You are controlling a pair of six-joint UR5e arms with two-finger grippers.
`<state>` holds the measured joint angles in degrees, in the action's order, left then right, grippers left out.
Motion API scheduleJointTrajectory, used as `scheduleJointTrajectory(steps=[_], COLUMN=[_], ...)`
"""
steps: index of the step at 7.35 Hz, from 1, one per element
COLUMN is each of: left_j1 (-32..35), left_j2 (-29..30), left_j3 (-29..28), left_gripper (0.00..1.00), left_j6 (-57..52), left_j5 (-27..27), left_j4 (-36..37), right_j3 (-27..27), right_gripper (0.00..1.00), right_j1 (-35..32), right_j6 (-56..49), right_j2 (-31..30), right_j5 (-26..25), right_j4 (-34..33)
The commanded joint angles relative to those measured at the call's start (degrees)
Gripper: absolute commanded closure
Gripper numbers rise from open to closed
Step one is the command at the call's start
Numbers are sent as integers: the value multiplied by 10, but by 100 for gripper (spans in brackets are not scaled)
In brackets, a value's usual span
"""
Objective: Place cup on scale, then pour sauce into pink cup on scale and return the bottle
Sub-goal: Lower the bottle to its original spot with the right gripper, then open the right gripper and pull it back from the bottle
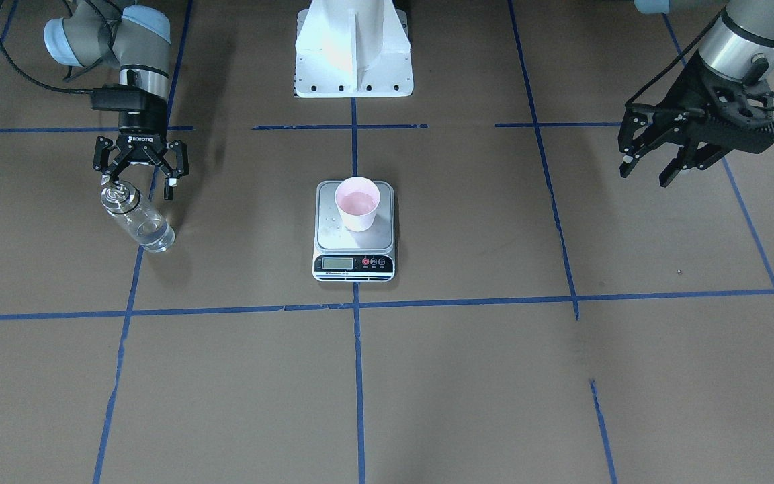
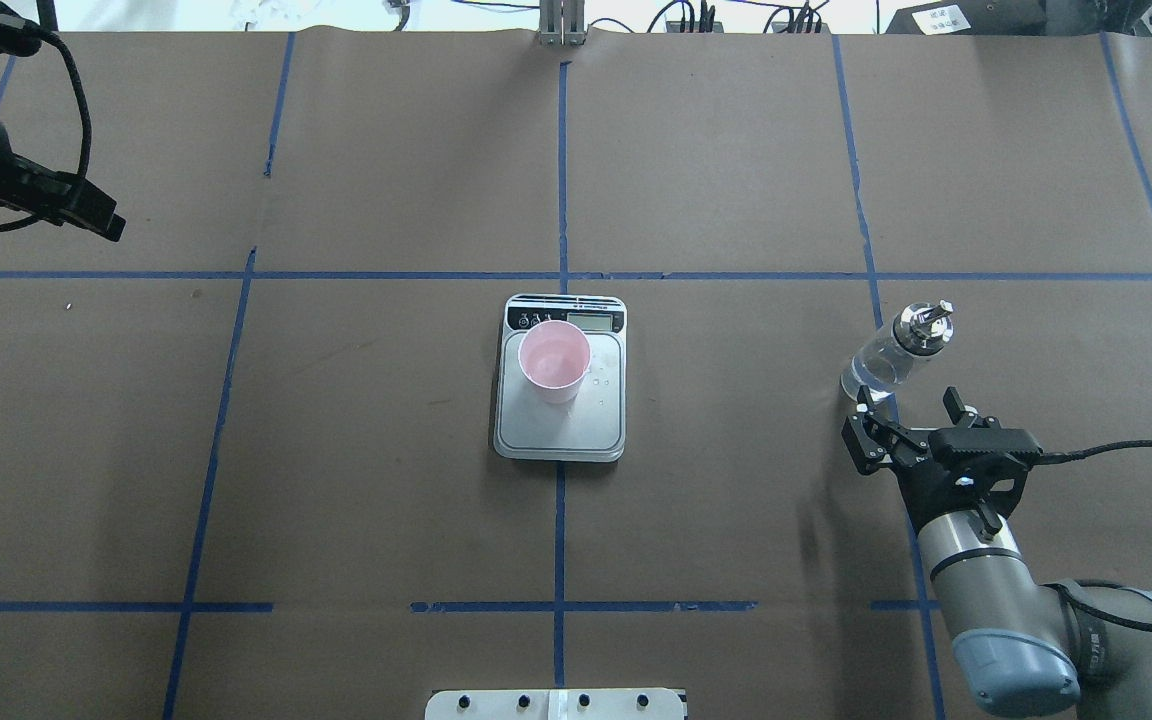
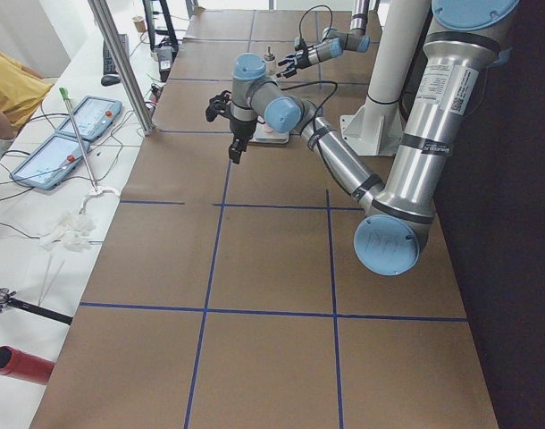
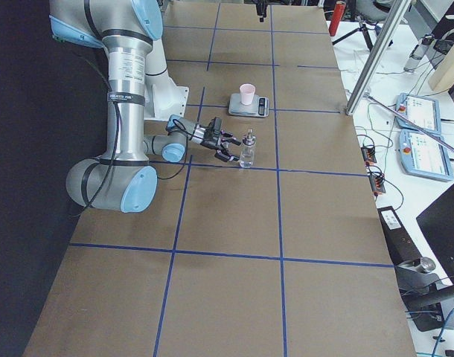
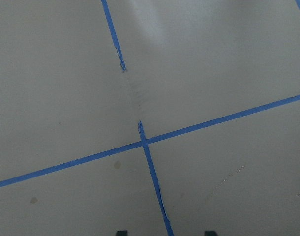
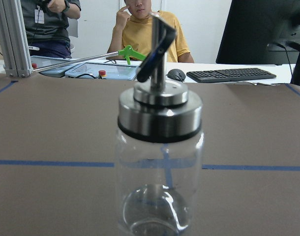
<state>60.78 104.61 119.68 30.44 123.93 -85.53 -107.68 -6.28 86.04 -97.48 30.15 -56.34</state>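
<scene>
Bottle point(image 6: 160, 147) just beyond spread right claw point(image 2: 908, 400), seemingly apart.

The flat silver scale point(image 1: 343, 236) showed digits too small to read. Ahead of the right fingers point(image 1: 170, 181), the clear glass bottle point(image 6: 160, 162) had its base cut off.

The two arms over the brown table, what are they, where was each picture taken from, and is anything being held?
They are robot arms, each ending in two fingers. One picture faces the robot, one looks down from behind it, two come from the table's ends, two from wrist cameras. On the table a pink cup stands on a kitchen scale. A glass bottle stands upright beyond the right arm's fingers, which are open. The left arm's fingers are open too. Nothing is held.
</scene>
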Motion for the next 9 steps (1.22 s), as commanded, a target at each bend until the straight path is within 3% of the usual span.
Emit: scheduleJointTrajectory(steps=[1, 2, 4, 6, 8, 9], left_j1=[0, -1, -1, -2, -2, -2], left_j2=[1, 2, 2, 2, -1, 1], left_j3=[-2, -4, -6, -9, -23, -30], left_gripper=[39, 38, 38, 38, 38, 39], left_j6=[1, 1, 1, 1, -8, -9], left_j5=[1, 1, 1, 1, 0, 0], left_j4=[0, 0, 0, 0, -6, -8], right_j3=[-15, -20, -17, -1, 8, 10], right_gripper=[0, 0, 0, 0, 0, 0], right_j1=[28, 34, 38, 36, 6, -74], right_j6=[1, 2, -1, -16, -74, -126], right_j2=[-51, -74, -182, -192, -207, -204], right_j5=[6, 22, 74, 77, 154, 256], right_j4=[2, 16, 185, 212, 280, 287])
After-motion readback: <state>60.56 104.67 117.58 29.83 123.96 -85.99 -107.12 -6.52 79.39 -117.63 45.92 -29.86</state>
